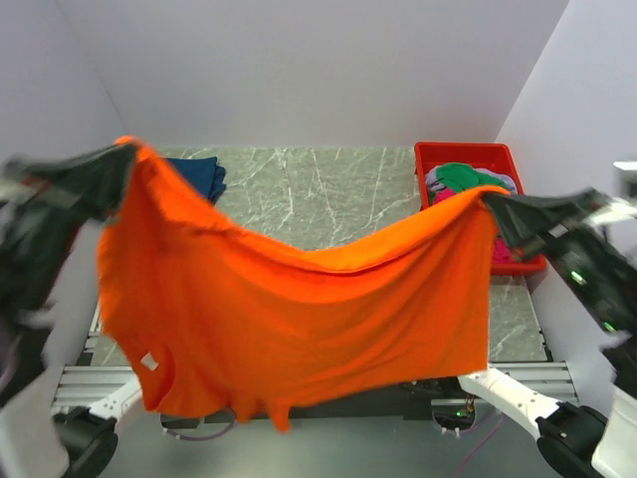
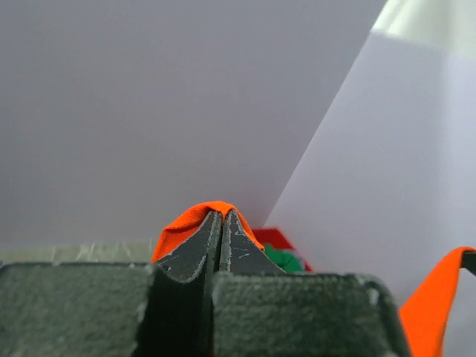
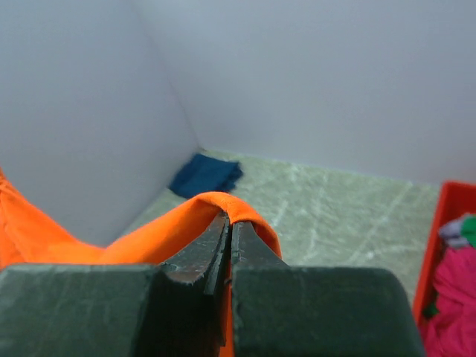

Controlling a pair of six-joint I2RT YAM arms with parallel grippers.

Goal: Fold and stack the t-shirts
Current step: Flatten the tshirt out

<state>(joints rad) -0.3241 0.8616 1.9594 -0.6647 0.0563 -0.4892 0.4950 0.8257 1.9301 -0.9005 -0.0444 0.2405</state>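
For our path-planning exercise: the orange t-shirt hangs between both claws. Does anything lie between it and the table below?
Nothing visible does. The navy t-shirt lies at the table's far left, the red bin at far right, both aside. The orange t-shirt itself hides the table's near part, so that cannot be checked.

A robot test cell in a lab: plain pale panels (image 1: 299, 70) box in a green marble-patterned table (image 1: 318, 189) on left, far and right, with aluminium rails (image 1: 85, 376) along its near edge.
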